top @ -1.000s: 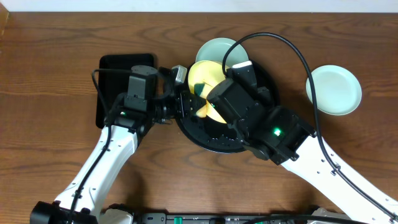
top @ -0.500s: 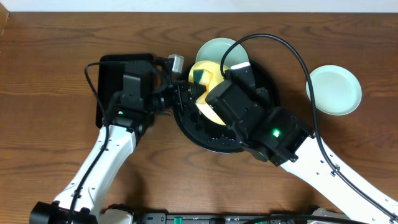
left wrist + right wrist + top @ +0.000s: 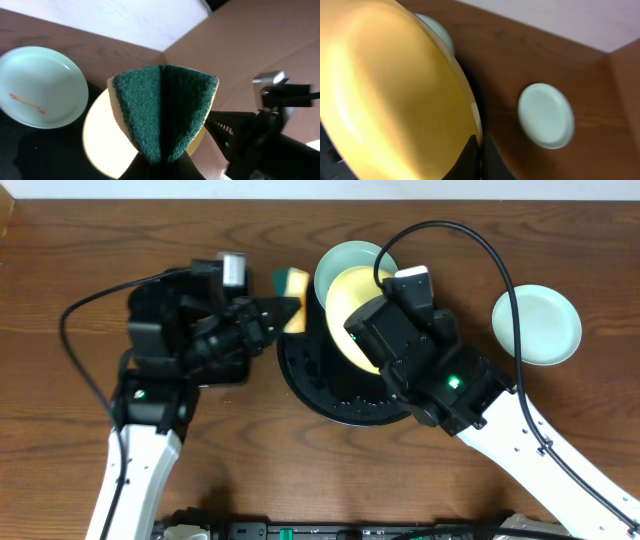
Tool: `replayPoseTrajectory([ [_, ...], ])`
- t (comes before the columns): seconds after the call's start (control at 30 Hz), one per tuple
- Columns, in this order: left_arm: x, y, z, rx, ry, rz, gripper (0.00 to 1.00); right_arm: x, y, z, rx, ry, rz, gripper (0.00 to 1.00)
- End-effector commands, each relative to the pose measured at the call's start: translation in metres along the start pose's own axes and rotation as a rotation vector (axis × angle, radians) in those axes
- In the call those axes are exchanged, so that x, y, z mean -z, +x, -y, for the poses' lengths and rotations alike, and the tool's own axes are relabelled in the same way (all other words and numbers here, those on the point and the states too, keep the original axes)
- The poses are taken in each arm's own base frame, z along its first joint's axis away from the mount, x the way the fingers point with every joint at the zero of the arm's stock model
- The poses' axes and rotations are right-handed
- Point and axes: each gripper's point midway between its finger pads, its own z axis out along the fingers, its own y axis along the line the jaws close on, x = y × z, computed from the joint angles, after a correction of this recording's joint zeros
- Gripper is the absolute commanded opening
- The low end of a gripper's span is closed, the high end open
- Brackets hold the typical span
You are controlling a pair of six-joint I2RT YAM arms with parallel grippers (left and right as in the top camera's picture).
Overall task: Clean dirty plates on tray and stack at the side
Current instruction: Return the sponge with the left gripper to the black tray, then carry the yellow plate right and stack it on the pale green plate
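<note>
My right gripper is shut on the rim of the pale yellow plate, holding it tilted above the round black tray. In the right wrist view the yellow plate fills the left side. My left gripper is shut on a green and yellow sponge, just left of the tray and apart from the plate. The sponge shows green side up in the left wrist view. One mint plate with an orange smear lies at the tray's far edge. A second mint plate lies on the table at the right.
A rectangular black tray lies under my left arm, mostly hidden. The right arm's cable loops over the table between the round tray and the mint plate at the right. The table's far edge runs close behind the tray.
My left gripper has pulled back to the left with the sponge, off the yellow plate. The right gripper has shifted the yellow plate slightly up and to the right.
</note>
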Motion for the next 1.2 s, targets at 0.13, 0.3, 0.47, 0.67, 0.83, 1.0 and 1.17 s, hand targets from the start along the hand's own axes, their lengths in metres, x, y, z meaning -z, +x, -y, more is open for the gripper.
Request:
replayPoseTrajectory([
  [0.13, 0.024, -0.003, -0.028, 0.146, -0.107, 0.016, 0.08, 0.013, -0.023, 0.058, 0.011, 0.335, 0.143, 0.01],
  [0.3, 0.031, 0.009, -0.063, 0.278, -0.194, -0.022, 0.08, 0.02, -0.029, 0.05, 0.051, 0.408, 0.197, 0.01],
  [0.47, 0.031, 0.018, -0.079, 0.293, -0.225, -0.056, 0.08, 0.01, -0.021, 0.029, 0.051, 0.355, 0.168, 0.01],
  [0.67, 0.032, 0.031, -0.086, 0.3, -0.245, -0.103, 0.08, -0.04, 0.007, 0.017, -0.064, 0.122, -0.07, 0.01],
  [0.83, 0.033, 0.036, -0.087, 0.313, -0.252, -0.119, 0.08, -0.088, 0.021, 0.061, -0.259, 0.005, -0.241, 0.01],
  [1.0, 0.033, 0.037, -0.087, 0.317, -0.255, -0.121, 0.08, -0.126, 0.046, 0.14, -0.532, -0.061, -0.356, 0.01],
  [1.17, 0.033, 0.037, -0.087, 0.318, -0.257, -0.121, 0.08, -0.155, 0.087, 0.222, -0.79, -0.009, -0.421, 0.01],
])
